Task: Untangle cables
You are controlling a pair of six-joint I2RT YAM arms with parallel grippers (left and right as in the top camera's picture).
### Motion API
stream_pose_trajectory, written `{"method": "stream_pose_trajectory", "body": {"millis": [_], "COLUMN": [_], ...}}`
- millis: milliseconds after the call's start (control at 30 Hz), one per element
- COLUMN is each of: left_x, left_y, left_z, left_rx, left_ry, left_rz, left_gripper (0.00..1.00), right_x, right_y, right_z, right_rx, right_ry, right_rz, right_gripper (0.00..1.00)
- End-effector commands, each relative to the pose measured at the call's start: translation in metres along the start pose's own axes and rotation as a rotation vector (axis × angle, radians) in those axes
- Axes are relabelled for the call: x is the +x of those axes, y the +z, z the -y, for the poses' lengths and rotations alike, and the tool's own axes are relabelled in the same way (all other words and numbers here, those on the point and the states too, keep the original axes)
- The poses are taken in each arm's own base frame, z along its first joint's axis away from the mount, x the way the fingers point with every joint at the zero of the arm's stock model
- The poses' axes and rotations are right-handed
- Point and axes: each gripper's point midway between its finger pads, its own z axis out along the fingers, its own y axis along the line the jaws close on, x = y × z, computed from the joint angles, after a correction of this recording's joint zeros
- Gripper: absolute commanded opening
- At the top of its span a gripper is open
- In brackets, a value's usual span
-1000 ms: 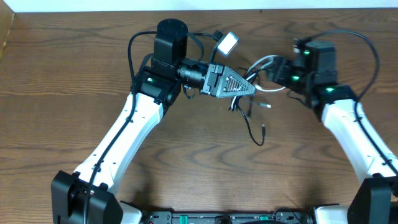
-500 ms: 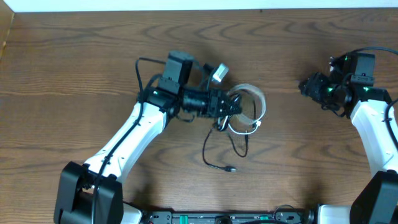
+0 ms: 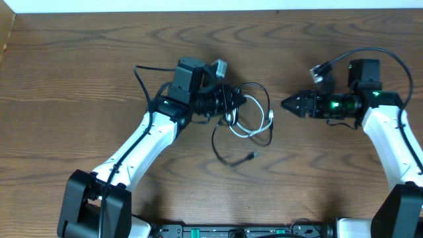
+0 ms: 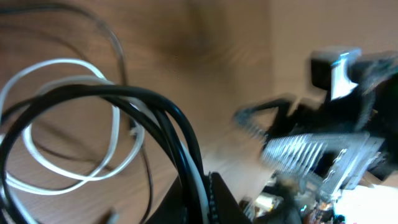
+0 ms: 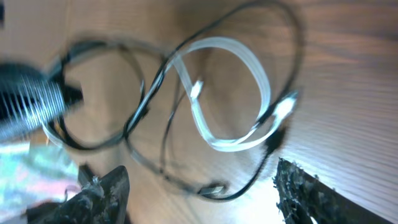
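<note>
The black cable (image 3: 215,135) and the white cable (image 3: 248,133) hang tangled in loose loops from my left gripper, above the table centre. My left gripper (image 3: 229,104) is shut on both cords at the tangle's left edge; in the left wrist view the jaws (image 4: 198,194) pinch black (image 4: 124,93) and white (image 4: 115,118) strands together. The black cable's plug (image 3: 252,157) trails toward the front. My right gripper (image 3: 289,104) is open and empty, pointing left just right of the tangle. In its wrist view (image 5: 199,168) the white loop (image 5: 219,144) and black cable (image 5: 297,43) lie ahead between the spread fingers.
Thick black wires run along both arms, one arcing over the right wrist (image 3: 370,51). The wooden table (image 3: 79,79) extends to the white far edge (image 3: 198,5).
The right arm swung from the far right back toward the tangle and now points left at it. The left gripper shifted slightly left with the cables; the loops spread and the black plug moved right.
</note>
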Motion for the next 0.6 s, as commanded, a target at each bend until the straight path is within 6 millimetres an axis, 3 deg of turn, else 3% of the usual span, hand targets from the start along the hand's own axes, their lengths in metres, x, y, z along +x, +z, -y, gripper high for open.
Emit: {"method": "stream_pose_trajectory", "body": {"millis": [0,133,300,567], "left_x": [-0.017,-0.024,-0.022,-0.023], "left_y": [-0.004,-0.022,-0.045,-0.073], "left_z": [0.032,0.066,0.067,0.061], "left_rx": [0.125,0.297,0.373,0.428], "left_ry": [-0.093,-0.051,-0.081,-0.155], "left_rz": [0.032,-0.009,-0.107,-0.191], "left_gripper": [0.08,0.07,0.07,0.07], "right_x": [0.006,0.022,0.029,0.046], "right_y": [0.007,0.019,0.028,0.047], "right_z": [-0.031,-0.041,-0.032,-0.057], "right_rx": [-0.095,-0.106,-0.02,-0.076], "right_ry": [-0.183,-0.455,-0.626,-0.798], "right_rz": [-0.028,-0.082,-0.131,-0.184], "right_gripper": [0.74,0.79,0.83,0.82]}}
